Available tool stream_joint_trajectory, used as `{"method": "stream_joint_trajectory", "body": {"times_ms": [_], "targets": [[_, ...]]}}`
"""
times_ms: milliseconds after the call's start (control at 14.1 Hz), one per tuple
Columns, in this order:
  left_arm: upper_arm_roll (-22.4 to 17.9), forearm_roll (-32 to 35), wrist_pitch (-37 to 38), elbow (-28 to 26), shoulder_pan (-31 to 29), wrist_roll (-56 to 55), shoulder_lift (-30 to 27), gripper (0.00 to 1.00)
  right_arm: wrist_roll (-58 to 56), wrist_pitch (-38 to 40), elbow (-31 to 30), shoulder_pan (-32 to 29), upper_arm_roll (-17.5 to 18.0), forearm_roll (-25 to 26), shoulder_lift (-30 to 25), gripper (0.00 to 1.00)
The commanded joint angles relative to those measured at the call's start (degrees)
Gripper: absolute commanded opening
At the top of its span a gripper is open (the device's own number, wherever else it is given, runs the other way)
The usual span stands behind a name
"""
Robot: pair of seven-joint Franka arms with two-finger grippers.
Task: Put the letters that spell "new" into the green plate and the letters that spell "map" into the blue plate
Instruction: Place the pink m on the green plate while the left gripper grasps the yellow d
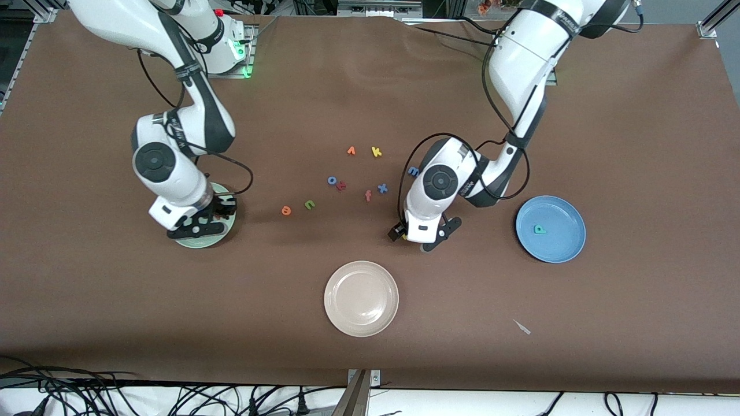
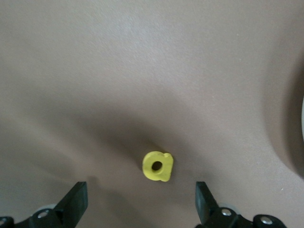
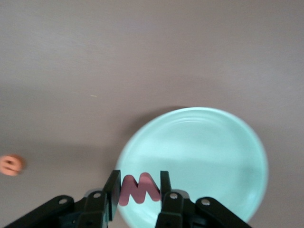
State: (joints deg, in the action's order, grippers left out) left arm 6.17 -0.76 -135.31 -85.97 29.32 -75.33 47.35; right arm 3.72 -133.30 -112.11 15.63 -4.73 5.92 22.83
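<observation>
yellow "a" [image 2: 157, 166] between spread fingers [image 2: 76, 202]

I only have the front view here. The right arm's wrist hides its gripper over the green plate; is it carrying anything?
Observer: Yes. The right wrist view shows the right gripper shut on the pinkish-red "w", over the edge of the green plate.
Operator: And under the other arm's wrist?
Observer: The left wrist view shows the yellow "a" lying on the table between the open fingers of the left gripper, not touched by either.
</observation>
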Motion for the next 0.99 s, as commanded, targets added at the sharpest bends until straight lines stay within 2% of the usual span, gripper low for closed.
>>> {"method": "stream_joint_trajectory", "body": {"times_ms": [0,71,142,355,496,567,638,780,922], "targets": [[-3.9,0.1,0.2,4.1,3.9,-1.9,3.4,0.97,-4.9,-3.1,-2.5,-3.4,-0.6,0.5,0.5,0.39],[-3.9,0.5,0.2,4.1,3.9,-1.9,3.4,0.91,-5.0,-5.4,-4.1,-3.5,-0.7,0.5,0.5,0.44],[-3.8,0.8,0.2,4.1,3.8,-1.7,3.4,0.79,-5.0,-6.9,-5.2,-3.5,-0.6,0.5,0.3,0.52],[-3.9,1.2,0.2,4.1,3.6,-1.0,3.4,0.37,-4.1,-6.9,-5.4,-3.4,-0.4,0.1,0.3,0.53],[-3.8,3.4,0.3,4.1,3.4,1.2,3.4,0.27,-2.6,-6.5,-5.5,-3.4,0.0,-0.3,0.3,0.53],[-3.8,3.4,0.3,4.1,3.3,1.3,3.4,0.21,1.3,-6.3,-5.4,-3.4,1.4,-0.4,0.3,0.55],[-3.8,3.4,0.3,4.1,3.3,1.3,3.4,0.16,6.9,-5.6,-5.4,-3.4,3.6,-0.4,0.3,0.67],[-3.9,3.5,0.8,4.1,3.3,1.4,3.2,0.09,16.4,-5.1,-4.9,-3.3,8.2,-0.3,0.3,0.67],[-3.9,3.5,4.3,4.2,2.5,4.4,1.9,0.06,25.0,-5.2,-4.7,-3.0,10.4,0.0,1.4,0.67]]}}
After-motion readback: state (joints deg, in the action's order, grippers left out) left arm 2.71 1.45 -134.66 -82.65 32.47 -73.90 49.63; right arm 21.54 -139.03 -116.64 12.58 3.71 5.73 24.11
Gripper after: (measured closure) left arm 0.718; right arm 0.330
